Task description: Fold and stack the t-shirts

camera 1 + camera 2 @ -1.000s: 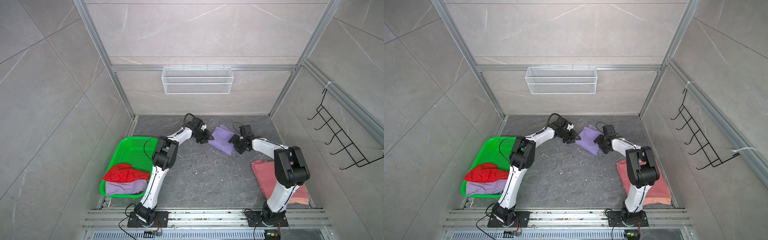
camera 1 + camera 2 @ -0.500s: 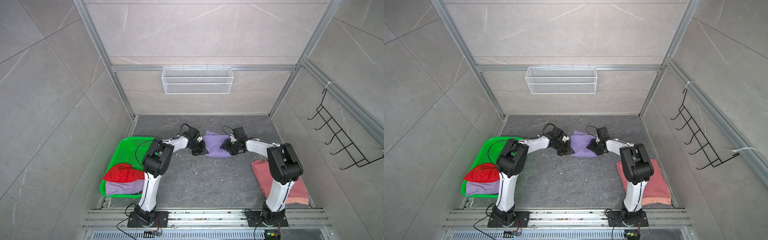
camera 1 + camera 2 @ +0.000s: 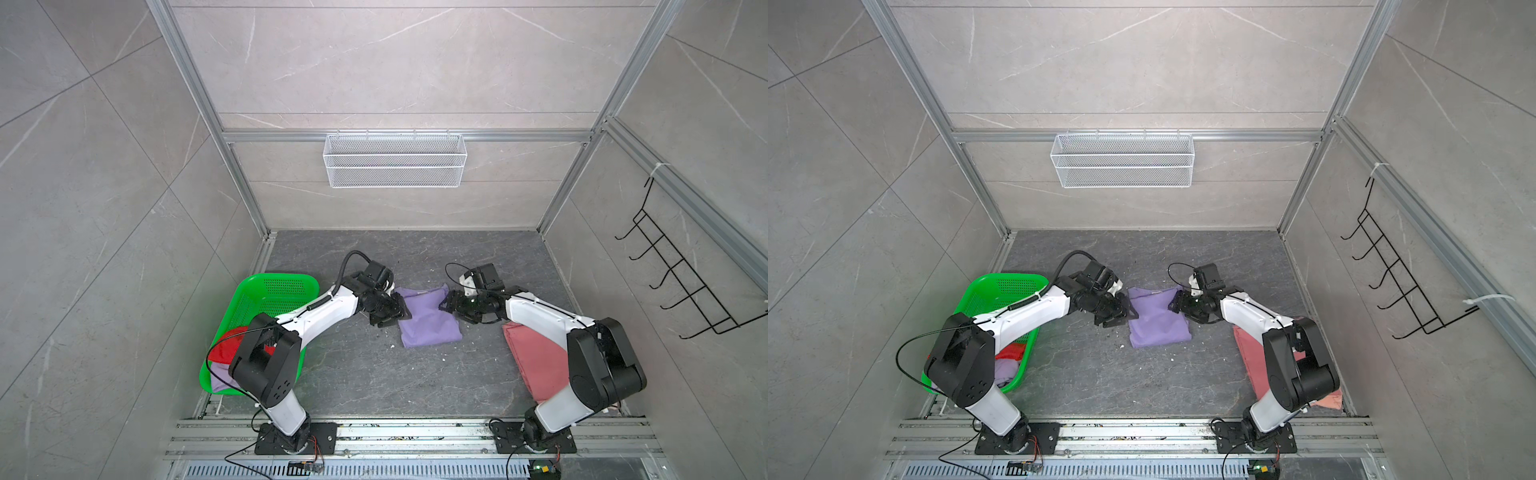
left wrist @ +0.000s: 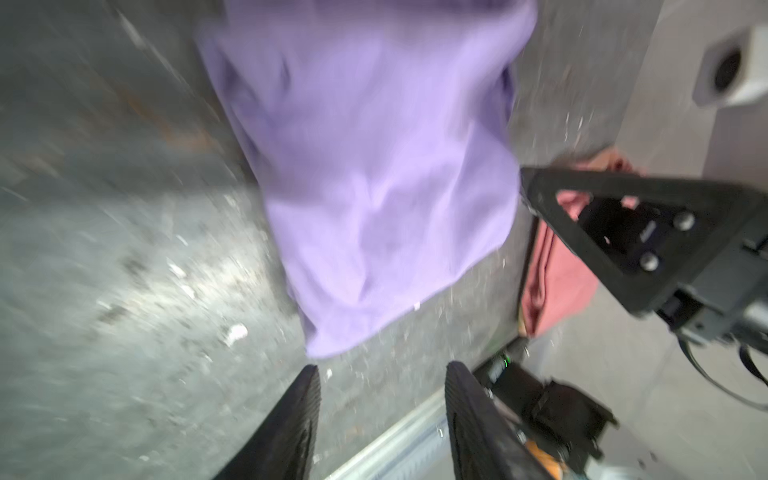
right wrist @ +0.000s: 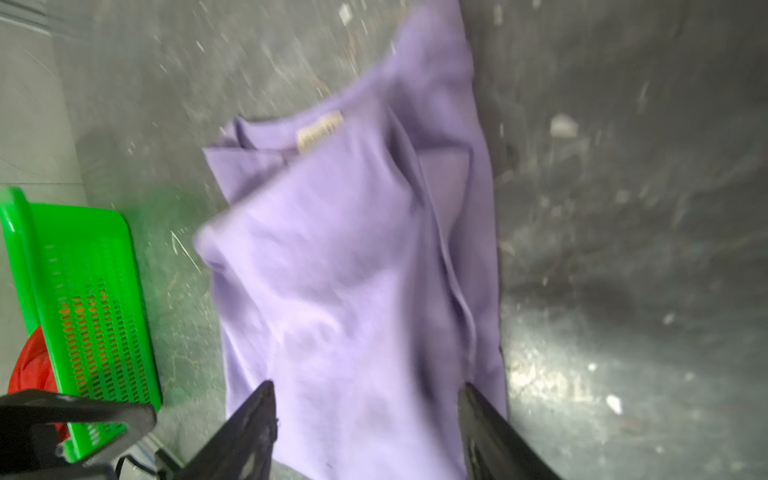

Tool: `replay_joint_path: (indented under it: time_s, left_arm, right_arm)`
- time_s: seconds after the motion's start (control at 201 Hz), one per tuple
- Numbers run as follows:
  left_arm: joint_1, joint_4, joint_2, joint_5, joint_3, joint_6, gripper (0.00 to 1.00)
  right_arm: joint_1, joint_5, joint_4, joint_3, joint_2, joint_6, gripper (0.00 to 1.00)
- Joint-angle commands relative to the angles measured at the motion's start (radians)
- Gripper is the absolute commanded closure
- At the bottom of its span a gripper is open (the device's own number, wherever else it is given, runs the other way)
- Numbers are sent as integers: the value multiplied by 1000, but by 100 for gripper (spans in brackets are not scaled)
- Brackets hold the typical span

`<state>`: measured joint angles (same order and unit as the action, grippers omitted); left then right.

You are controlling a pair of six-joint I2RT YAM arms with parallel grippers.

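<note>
A lavender t-shirt (image 3: 430, 320) (image 3: 1158, 320) lies folded flat on the dark floor between both arms. My left gripper (image 3: 401, 312) (image 4: 380, 374) stands open at its left edge, with only bare floor between the fingers and the cloth just past the tips. My right gripper (image 3: 446, 302) (image 5: 365, 390) is open over the shirt's right edge, with fabric (image 5: 353, 257) beneath the spread fingers. A salmon-pink t-shirt (image 3: 536, 365) (image 3: 1252, 357) lies folded on the right, partly under the right arm. In the green basket (image 3: 270, 291) are a red t-shirt (image 3: 224, 349) and another lavender one (image 3: 220, 380).
A white wire basket (image 3: 395, 166) hangs on the back wall and a black hook rack (image 3: 681, 286) on the right wall. Aluminium rails (image 3: 395, 432) carry both arm bases at the front. White crumbs dot the floor around the shirt.
Both grippers brought the lavender shirt from the back towards the front, and it now lies flat. The left gripper stayed part open, and the shirt is free of both.
</note>
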<state>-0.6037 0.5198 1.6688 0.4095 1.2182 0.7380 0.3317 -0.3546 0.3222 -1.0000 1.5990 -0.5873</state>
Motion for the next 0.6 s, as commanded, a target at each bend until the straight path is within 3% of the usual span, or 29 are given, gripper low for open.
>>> replay_joint_path:
  time_s: [0.0, 0.274, 0.598]
  left_arm:
    - [29, 36, 23, -93, 38, -57, 48]
    - [68, -153, 149, -51, 57, -14, 49]
    - [78, -233, 253, -32, 80, 28, 50]
  right_arm:
    - [-3, 71, 42, -95, 29, 77, 31]
    - [-2, 82, 34, -236, 198, 101, 34]
    - [0, 84, 37, -276, 265, 97, 36]
